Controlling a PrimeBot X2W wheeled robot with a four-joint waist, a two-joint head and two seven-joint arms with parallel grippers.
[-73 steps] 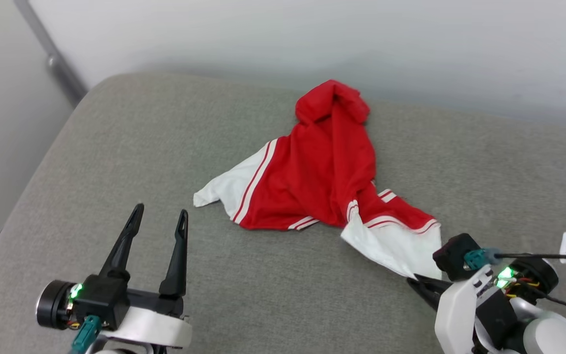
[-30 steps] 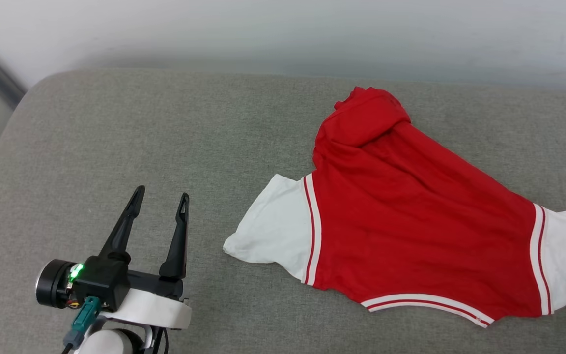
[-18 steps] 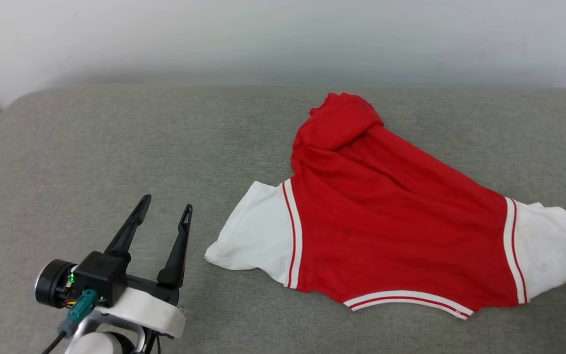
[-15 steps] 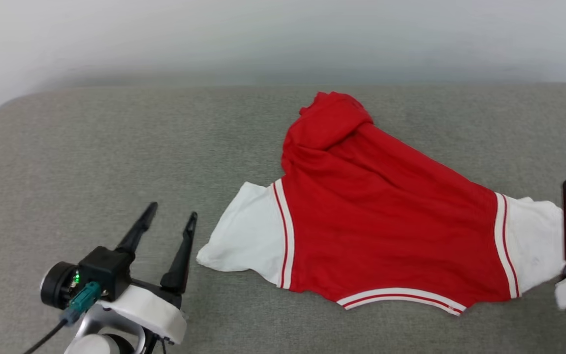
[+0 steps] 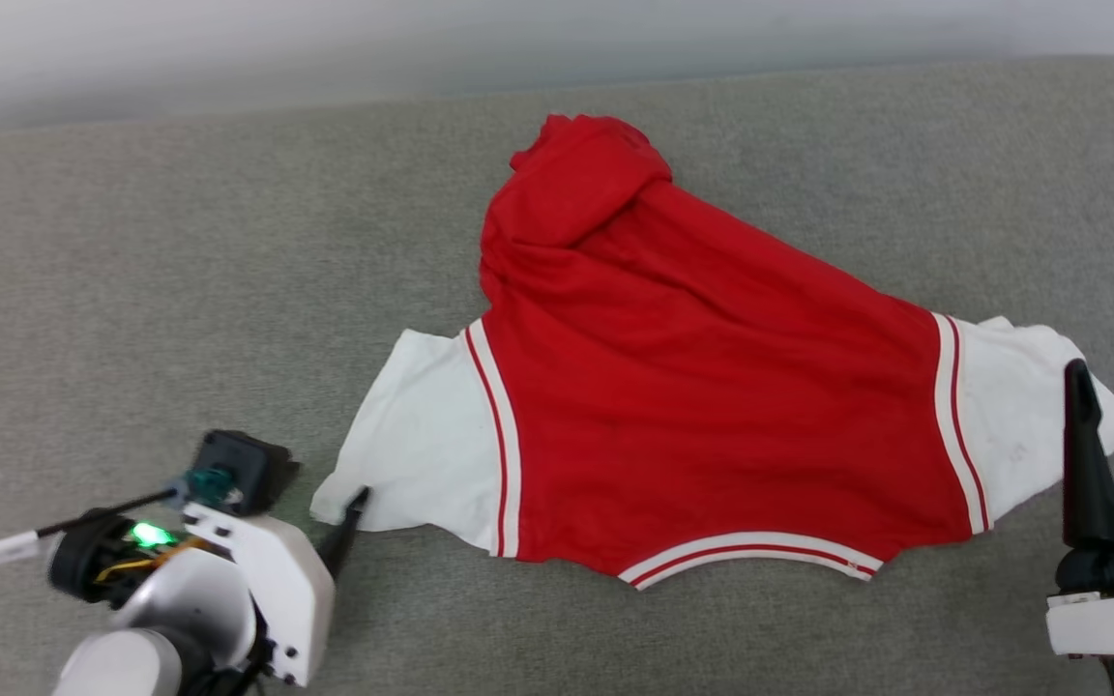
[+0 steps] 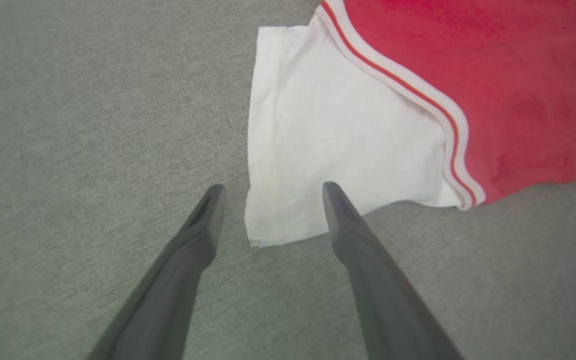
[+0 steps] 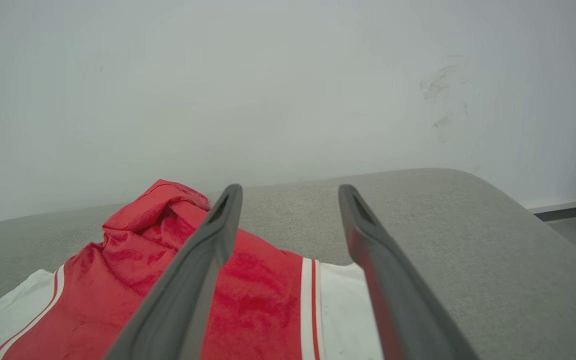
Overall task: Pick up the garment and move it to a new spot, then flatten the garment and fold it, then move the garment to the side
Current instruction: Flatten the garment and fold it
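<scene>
- Jersey T-shirt (image 5: 702,387), red with white sleeves, lies spread on the grey cushion (image 5: 131,242), its far end bunched up.
- Left end effector (image 6: 274,190) is wide open and empty, its fingers straddling the corner of the left sleeve (image 6: 318,150) just ahead.
- Right end effector (image 7: 290,189) is also open and holds nothing; the right sleeve (image 5: 1021,416) lies just ahead, under its fingers.
- The knit looks thin, light and limp, and would probably sag and drag. Pinching both sleeve cuffs or shoulder seams together seems best.
</scene>
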